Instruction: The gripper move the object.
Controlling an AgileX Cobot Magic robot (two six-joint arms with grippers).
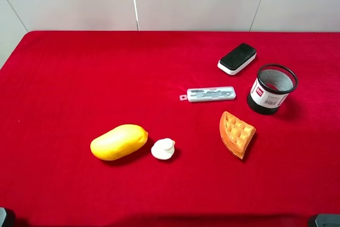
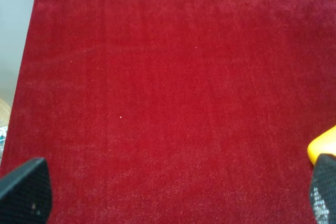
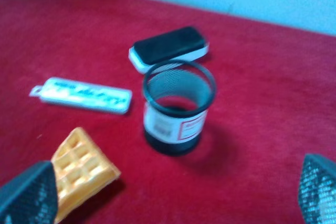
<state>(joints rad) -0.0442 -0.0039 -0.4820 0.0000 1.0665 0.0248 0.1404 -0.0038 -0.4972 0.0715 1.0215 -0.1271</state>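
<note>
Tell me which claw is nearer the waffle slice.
Right. The right claw stands open high above the table, short of the waffle slice. The left claw is over bare red cloth by the mango, farther off.

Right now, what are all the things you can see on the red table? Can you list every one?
waffle slice: one, orange with a grid face, right of middle, in front of the cup
mango: one, yellow, front left of middle
small white piece: one, white, just right of the mango; what it is I cannot tell
mesh cup: one, black with a white label, upright, right side
eraser: one, black top on white base, behind the mesh cup
flat case: one, pale and see-through, left of the mesh cup
table: one, red cloth
left gripper: one, black, open, over bare cloth beside the mango
right gripper: one, black, open, short of the waffle slice
</note>
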